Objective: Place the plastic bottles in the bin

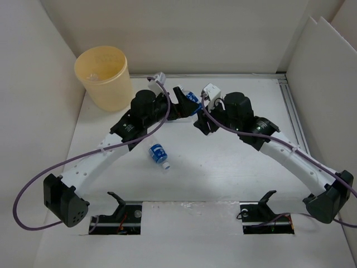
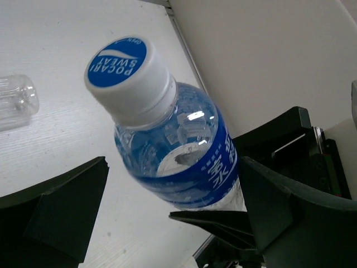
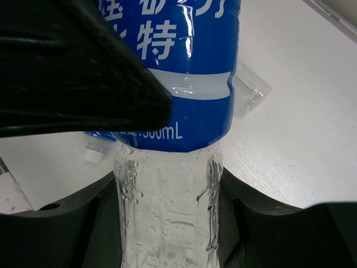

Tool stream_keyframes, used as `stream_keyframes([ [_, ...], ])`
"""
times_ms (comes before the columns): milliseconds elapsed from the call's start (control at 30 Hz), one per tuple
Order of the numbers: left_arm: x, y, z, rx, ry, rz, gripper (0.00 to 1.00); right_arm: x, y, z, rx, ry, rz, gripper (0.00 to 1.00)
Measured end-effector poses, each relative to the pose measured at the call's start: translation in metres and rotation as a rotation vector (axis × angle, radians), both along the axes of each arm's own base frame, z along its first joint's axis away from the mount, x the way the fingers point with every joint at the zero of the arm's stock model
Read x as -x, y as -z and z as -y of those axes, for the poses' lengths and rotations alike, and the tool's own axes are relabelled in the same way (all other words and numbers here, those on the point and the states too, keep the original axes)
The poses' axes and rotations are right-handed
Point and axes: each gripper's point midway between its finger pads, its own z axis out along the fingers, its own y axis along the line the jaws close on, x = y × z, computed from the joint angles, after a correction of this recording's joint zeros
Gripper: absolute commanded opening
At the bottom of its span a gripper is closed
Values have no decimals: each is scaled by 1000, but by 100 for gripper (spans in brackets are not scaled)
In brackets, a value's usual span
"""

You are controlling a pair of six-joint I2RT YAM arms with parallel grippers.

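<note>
At the far left the pale yellow bin (image 1: 103, 84) stands in the back corner of the table. From above its inside is too washed out to tell whether any bottle lies in it, so nothing can be counted as done for certain.

Nearer the middle, a blue-label bottle (image 1: 158, 154) lies on its side on the open table, apart from both arms and not yet dealt with. A clear unlabelled bottle (image 2: 15, 101) also lies on the table, seen at the left edge of the left wrist view; the arms seem to hide it from above.

The left gripper (image 2: 170, 195) has its jaws spread wide, one on each side of a Pocari Sweat bottle (image 2: 178, 139), and neither finger (image 2: 67, 212) touches it. This bottle hangs in the air between the two arms, white cap tilted toward the left wrist camera.

To the right, the right gripper (image 3: 167, 223) is clamped on the bottle's clear lower body, just below the blue label, and carries its weight alone.

This looks like a handover toward the arm nearer the bin: the left jaws have yet to close, the right has yet to let go, and the carry and drop remain. At least three bottles are outside the bin; no red-capped bottle shows in any view
</note>
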Motion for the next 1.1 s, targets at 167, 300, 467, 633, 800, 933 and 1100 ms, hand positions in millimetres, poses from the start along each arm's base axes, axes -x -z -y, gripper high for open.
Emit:
stream_keyframes([
  [167,-3,-7,13,31,-11,25,99,13,-7,-6,-35,-50,5,0],
  [300,-5,-14,16,66,-15,34,55,22,-11,-13,-59,-100,8,0],
  [467,-6,-19,19,83,-17,29,0,24,-14,-10,-76,-94,27,100],
  [633,-39,-25,-10,10,-171,-2,0,18,-15,5,-40,-37,56,100],
  [800,-115,-82,-107,-54,-514,55,0,14,21,36,12,40,15,100],
  [933,-154,-134,-222,-65,-809,143,0,29,58,51,62,42,-41,100],
  [1100,-149,-165,-301,-133,-1107,234,0,53,81,61,56,18,-67,100],
])
